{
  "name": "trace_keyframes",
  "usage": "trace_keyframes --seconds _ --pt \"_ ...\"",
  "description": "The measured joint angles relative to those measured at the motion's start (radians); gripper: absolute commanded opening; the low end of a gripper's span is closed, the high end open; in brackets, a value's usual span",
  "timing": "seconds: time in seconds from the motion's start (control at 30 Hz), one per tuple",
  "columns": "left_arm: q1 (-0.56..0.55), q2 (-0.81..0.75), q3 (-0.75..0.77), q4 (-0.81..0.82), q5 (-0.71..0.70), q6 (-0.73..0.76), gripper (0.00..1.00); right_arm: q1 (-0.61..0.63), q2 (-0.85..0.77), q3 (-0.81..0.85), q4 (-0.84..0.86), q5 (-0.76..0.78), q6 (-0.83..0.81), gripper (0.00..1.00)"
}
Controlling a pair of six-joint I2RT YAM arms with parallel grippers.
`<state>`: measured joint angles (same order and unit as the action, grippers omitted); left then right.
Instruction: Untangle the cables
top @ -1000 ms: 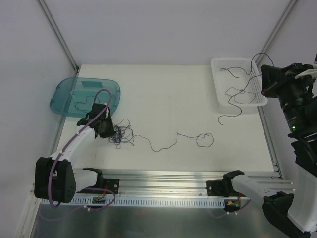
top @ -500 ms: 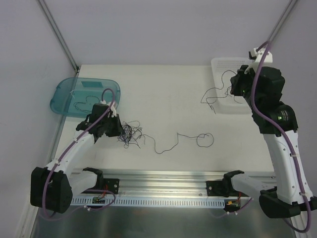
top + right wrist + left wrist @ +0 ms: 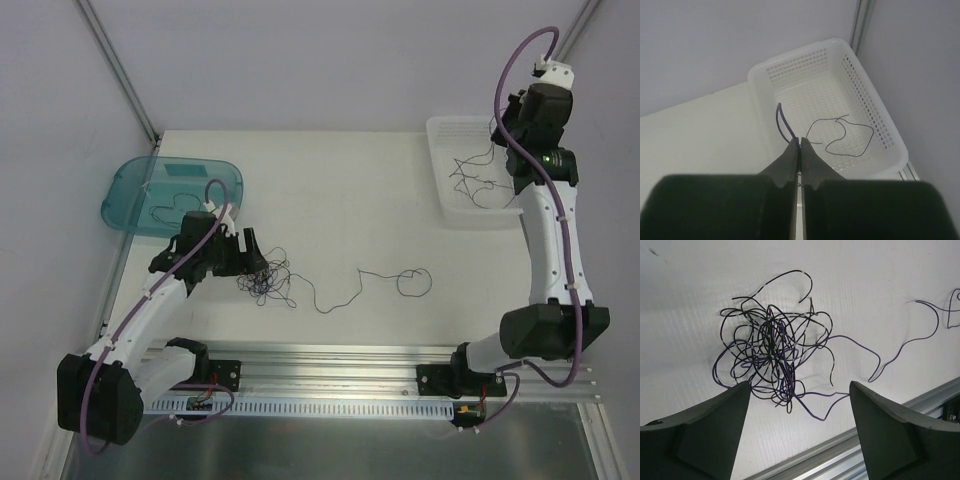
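A knot of thin dark cables (image 3: 266,281) (image 3: 771,354) lies on the white table, left of centre. One strand (image 3: 345,293) trails right from it to a small loop (image 3: 414,282). My left gripper (image 3: 250,262) (image 3: 800,386) hangs open just beside the knot, nothing between its fingers (image 3: 715,432). My right gripper (image 3: 505,128) (image 3: 800,141) is raised over the white basket (image 3: 438,185) (image 3: 890,147) and is shut on a bluish cable (image 3: 782,122) that hangs into the basket. Another loose cable (image 3: 847,140) lies on the basket floor.
A teal tray (image 3: 125,195) at the far left holds one separate cable (image 3: 165,210). An aluminium rail (image 3: 340,355) (image 3: 880,430) runs along the table's near edge. Frame posts stand at both back corners.
My left gripper has opened and let go of the knot, shifting slightly right. The right arm has swung round and down over the basket with its cable.
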<state>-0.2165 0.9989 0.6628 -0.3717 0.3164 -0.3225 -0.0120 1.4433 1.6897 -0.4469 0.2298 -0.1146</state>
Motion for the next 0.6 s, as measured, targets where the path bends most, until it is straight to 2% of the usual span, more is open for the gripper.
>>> trace_keyframes --seconds 0.1,0.2,0.23,0.3,0.33,0.4,0.43,0.53,0.6 --pt "0.000 -0.023 -0.005 0.000 -0.007 -0.002 0.92 -0.051 0.121 0.072 0.029 0.001 0.011 0.02" --pt "0.000 -0.046 -0.008 0.001 -0.019 -0.002 0.99 -0.085 0.251 0.149 0.047 0.001 0.029 0.14" --pt "0.000 -0.051 -0.008 0.001 -0.027 -0.001 0.99 -0.091 0.285 0.165 0.048 0.002 0.032 0.26" --pt "0.000 -0.061 -0.008 0.001 -0.043 -0.002 0.99 -0.103 0.371 0.202 0.048 0.002 0.042 0.38" --pt "0.000 -0.065 -0.008 0.001 -0.054 -0.002 0.99 -0.105 0.396 0.206 0.048 0.002 0.042 0.49" --pt "0.000 -0.069 -0.008 0.001 -0.068 -0.002 0.99 -0.106 0.444 0.207 0.034 0.002 0.053 0.62" --pt "0.000 -0.070 -0.008 0.001 -0.077 -0.002 0.99 -0.106 0.459 0.204 0.023 0.000 0.056 0.72" --pt "0.000 -0.070 -0.008 0.001 -0.095 -0.002 0.99 -0.101 0.450 0.144 0.022 -0.014 0.073 0.82" --pt "0.000 -0.070 -0.008 0.002 -0.101 -0.002 0.99 -0.094 0.412 0.072 0.043 -0.034 0.077 0.85"
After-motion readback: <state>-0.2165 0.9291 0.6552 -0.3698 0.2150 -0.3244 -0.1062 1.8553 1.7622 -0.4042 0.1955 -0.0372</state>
